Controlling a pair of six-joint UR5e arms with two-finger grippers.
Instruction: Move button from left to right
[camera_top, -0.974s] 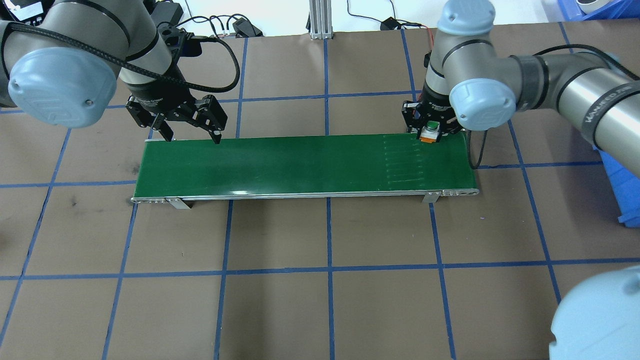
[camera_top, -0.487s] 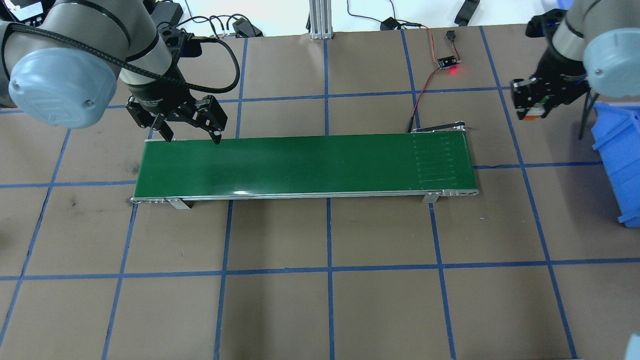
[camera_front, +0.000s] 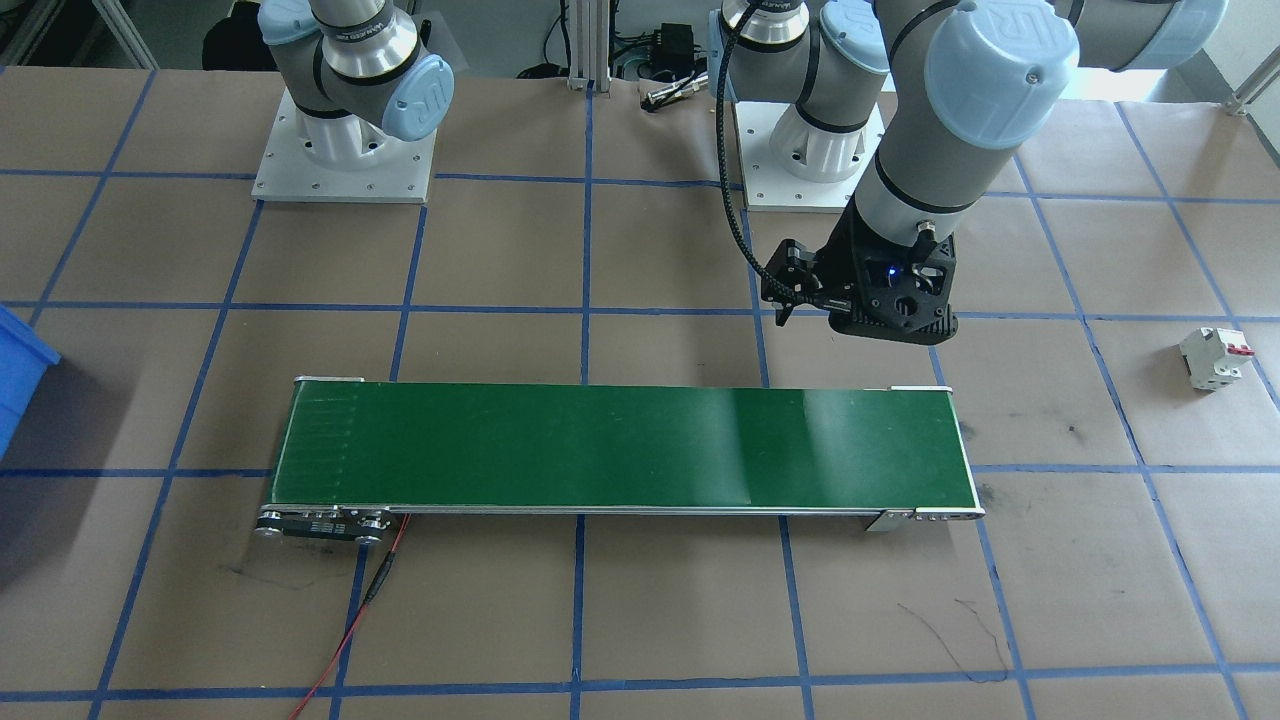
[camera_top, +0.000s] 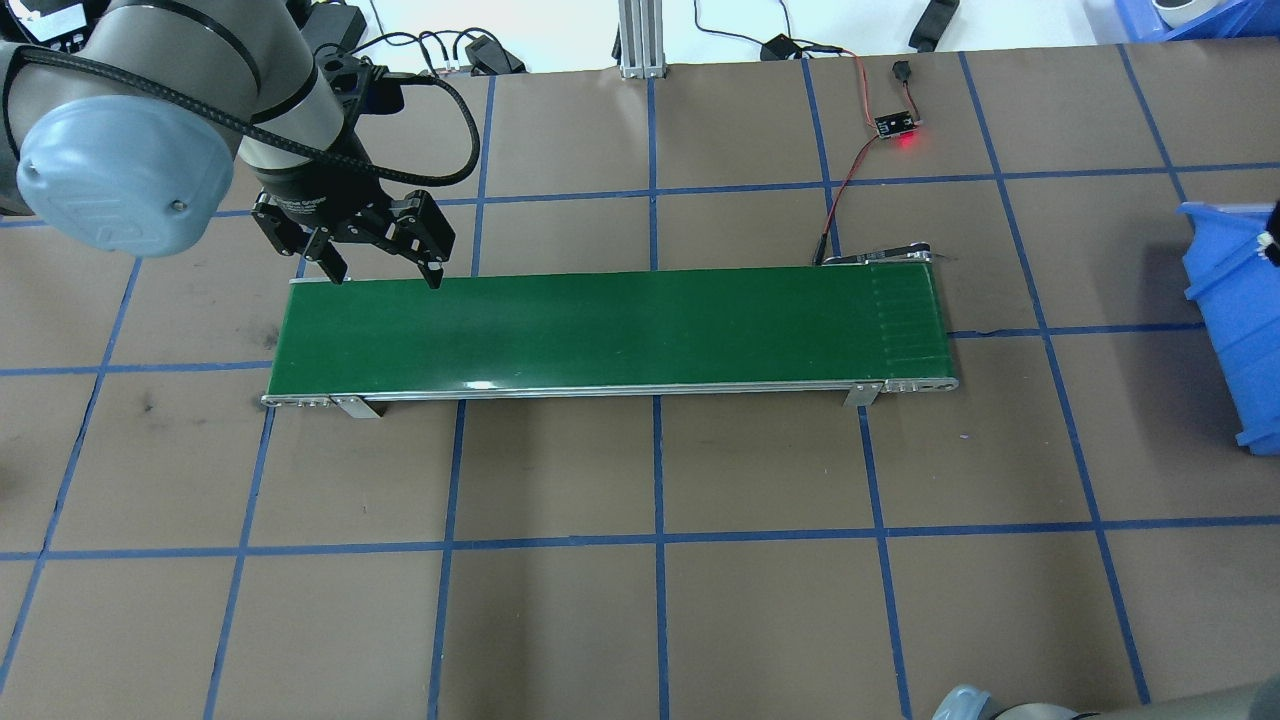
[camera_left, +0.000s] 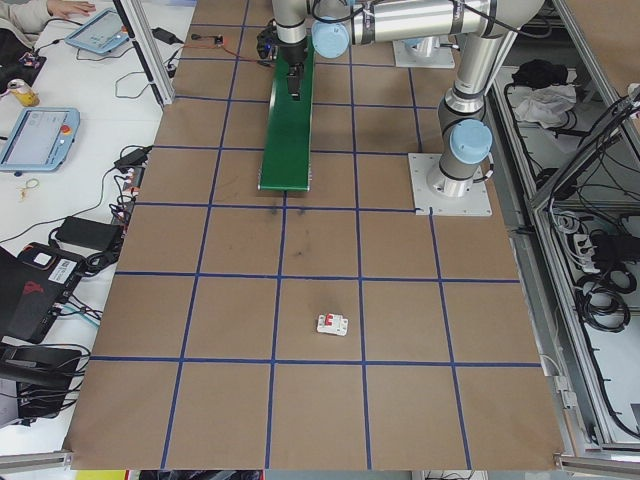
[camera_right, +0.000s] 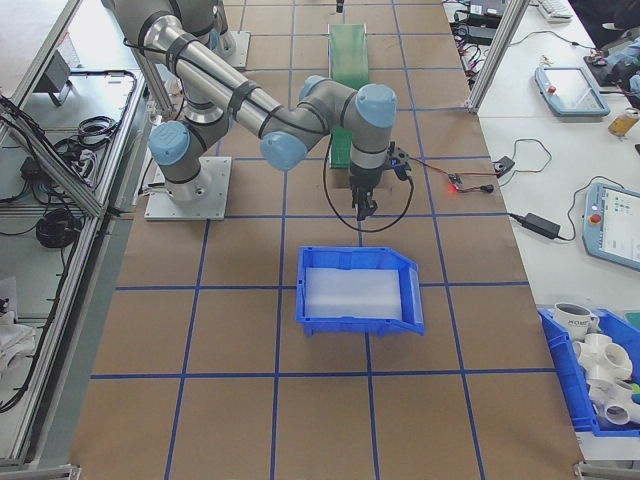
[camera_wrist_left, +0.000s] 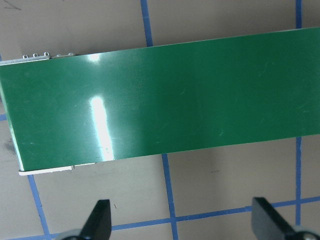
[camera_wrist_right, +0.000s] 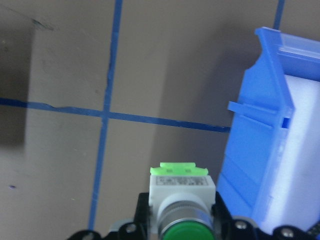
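In the right wrist view the button (camera_wrist_right: 182, 192), with its green cap, white collar and light-green base, sits between the fingers of my right gripper (camera_wrist_right: 182, 216), which is shut on it. It hangs over brown table paper just beside the blue bin (camera_wrist_right: 272, 150). From the exterior right camera, this gripper (camera_right: 362, 207) points down a little short of the bin's (camera_right: 358, 262) near wall. My left gripper (camera_top: 388, 274) is open and holds nothing, hovering at the far left corner of the green conveyor belt (camera_top: 610, 325). Its fingertips (camera_wrist_left: 100, 216) stand wide apart.
A white circuit breaker with red toggles (camera_front: 1214, 358) lies on the table beyond the belt's left end. A small board with a red light (camera_top: 897, 127) and its wires sit behind the belt's right end. The blue bin (camera_top: 1235, 320) stands at the table's right side.
My right gripper lifted the button off the belt's right end and carried it right, almost out of the overhead view, to the blue bin. The left arm has not moved.
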